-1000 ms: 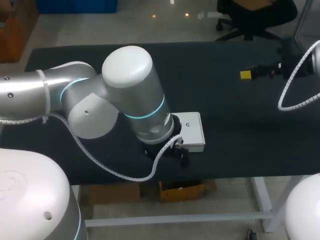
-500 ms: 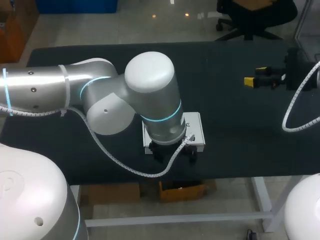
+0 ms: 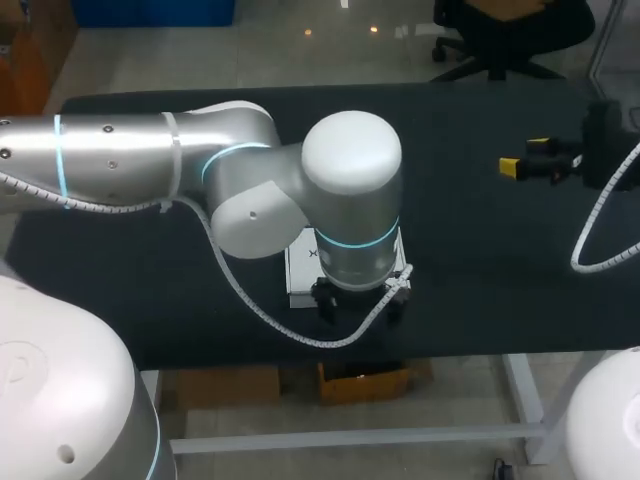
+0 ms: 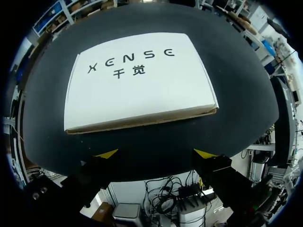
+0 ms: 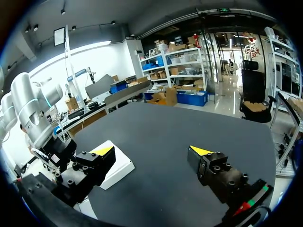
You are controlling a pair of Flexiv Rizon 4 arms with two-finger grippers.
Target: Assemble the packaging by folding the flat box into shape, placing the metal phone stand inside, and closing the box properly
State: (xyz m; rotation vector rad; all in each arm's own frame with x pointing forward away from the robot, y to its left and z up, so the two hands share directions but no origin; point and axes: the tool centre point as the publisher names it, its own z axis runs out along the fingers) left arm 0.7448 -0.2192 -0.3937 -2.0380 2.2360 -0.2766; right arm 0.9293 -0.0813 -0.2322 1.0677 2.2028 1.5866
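My left arm comes in from the left and stretches across the black desk to the near middle. There its wrist hangs straight over the white box. From above, only the box's left strip and a narrow part of its right side show from under the arm. It lies flat on the desk close to the near edge.

In the left wrist view the box is plain: a shallow white carton with its lid lying flat. A thin brown cardboard edge runs along the side nearest the fingers. The lid carries dark print in two lines, a row of spaced capital letters with two smaller characters centred beneath it, and no other label shows.

The left tool stands wide open with nothing in it. Its two yellow tips are well apart, and only bare desk lies between them. The box is just ahead of the tips and touches neither finger.

Farther right the desk is bare cloth up to the right tool. It sits at the far right of the desk on my right arm, well apart from the box.

In the right wrist view this tool is also open wide and holds nothing, with dark desk between its yellow tips. A corner of the box shows beside one finger, farther off across the desk. The left arm stands over the box there.
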